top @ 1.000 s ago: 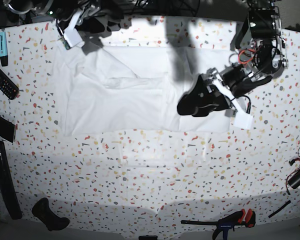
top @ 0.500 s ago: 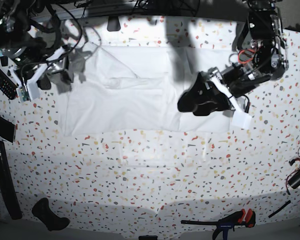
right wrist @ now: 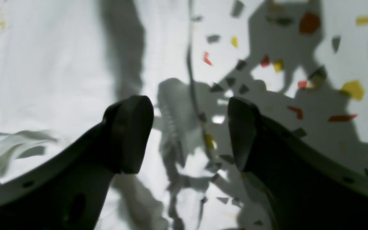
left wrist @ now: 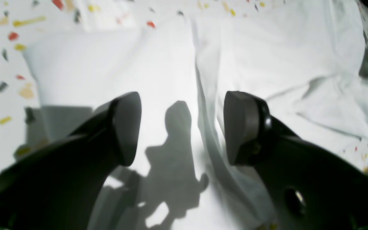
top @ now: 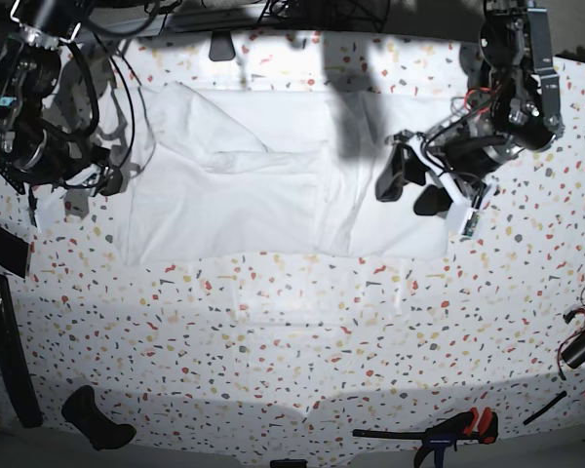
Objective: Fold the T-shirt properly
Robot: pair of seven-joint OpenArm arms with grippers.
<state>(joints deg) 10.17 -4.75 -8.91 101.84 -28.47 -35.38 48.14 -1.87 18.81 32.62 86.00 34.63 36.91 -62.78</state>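
Both jaws wide, empty. Left gripper (top: 409,183) over T-shirt (top: 263,185) at 3 o'clock — right gripper (right wrist: 190,131) at 9 o'clock edge. Pinch both hems evenly, lift together.

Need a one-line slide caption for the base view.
Both open grippers, left gripper and right gripper, hover at opposite ends of the white T-shirt on the terrazzo table.

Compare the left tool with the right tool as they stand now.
The left tool hangs over the T-shirt near its end; the right tool sits at the opposite edge, over both cloth and the speckled table. Both are open and hold nothing.
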